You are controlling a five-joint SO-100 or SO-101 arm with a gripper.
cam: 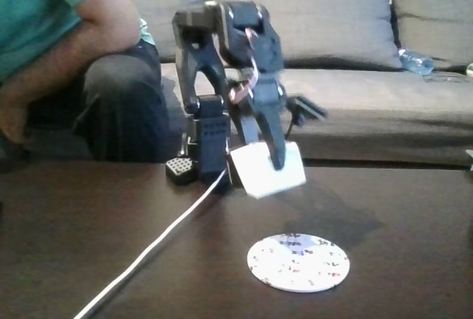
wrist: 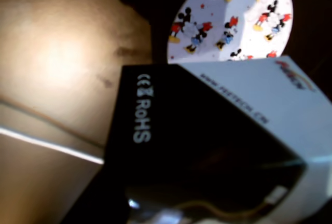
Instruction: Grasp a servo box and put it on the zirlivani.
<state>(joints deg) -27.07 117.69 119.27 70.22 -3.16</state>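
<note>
The servo box (cam: 267, 173), white cardboard, hangs tilted above the dark table, with my gripper (cam: 277, 158) shut on it; one black finger (cam: 278, 145) crosses its front face. In the wrist view the box (wrist: 207, 125) looms large, its black side printed "RoHS" and its white side lettered. The zirlivani (cam: 298, 261), a flat round white disc with small coloured cartoon figures, lies on the table in front of and below the box, apart from it. In the wrist view the disc (wrist: 233, 16) shows past the box's upper edge.
A white cable (cam: 159, 241) runs from the arm's base (cam: 194, 165) toward the table's front left. A seated person (cam: 74, 60) is at the back left. Behind the table stands a grey sofa (cam: 355, 75) with a plastic bottle (cam: 415, 61) on it.
</note>
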